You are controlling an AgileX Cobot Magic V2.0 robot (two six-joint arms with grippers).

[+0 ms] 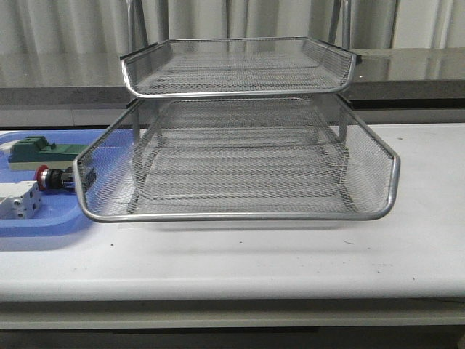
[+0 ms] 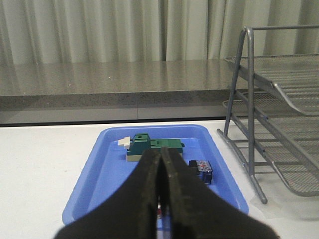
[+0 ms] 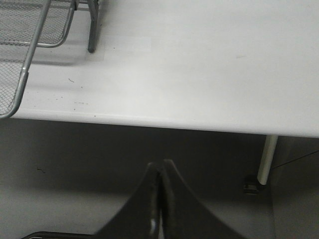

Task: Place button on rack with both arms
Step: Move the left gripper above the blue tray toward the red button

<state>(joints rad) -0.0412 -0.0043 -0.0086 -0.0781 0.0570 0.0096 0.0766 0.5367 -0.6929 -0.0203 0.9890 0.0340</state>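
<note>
Button (image 1: 52,177) lies in blue tray (image 1: 43,222), looks light, rigid; grab black body, not slick red head. L gripper (image 2: 160,169) & R gripper (image 3: 159,179) both closed, empty.

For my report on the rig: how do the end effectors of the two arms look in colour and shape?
Both look alike. The left end effector has two matte black fingers, broad at the base and narrowing to rounded tips. The right end effector shows the same black, tapered form. No cables, markings or labels are visible on either.
</note>
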